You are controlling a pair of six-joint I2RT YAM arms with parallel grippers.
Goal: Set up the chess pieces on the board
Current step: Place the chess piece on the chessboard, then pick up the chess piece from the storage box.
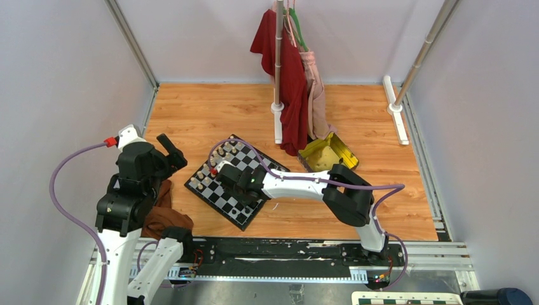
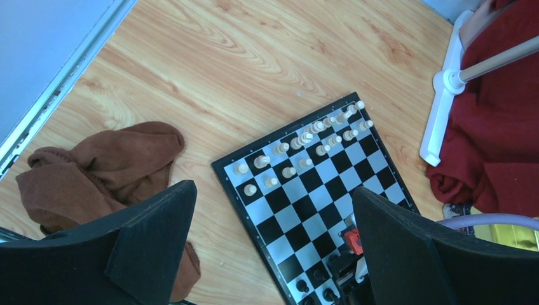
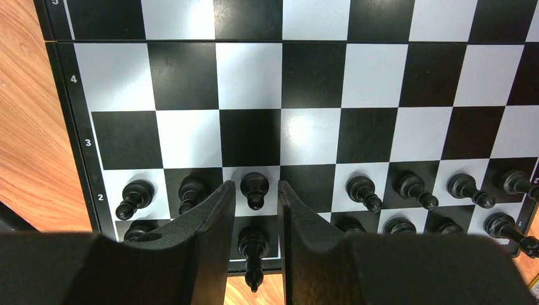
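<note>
Top view: the board (image 1: 219, 194) sits mid-table, turned cornerwise. Cream pieces (image 1: 216, 162) line its 10 o'clock edge and black pieces (image 3: 413, 187) its 4 o'clock edge.

Right arm: base at 5 o'clock, elbow bent, forearm low and level toward 9 o'clock. The right gripper (image 3: 257, 190) points down over the black ranks. Its jaws are part-way open on either side of a standing black pawn (image 3: 254, 181), with a thin gap each side, so nothing is gripped.

Left arm: folded upright at 8 o'clock beside a brown cloth (image 2: 102, 165). The left gripper (image 2: 273, 194) is spread wide and empty.
</note>
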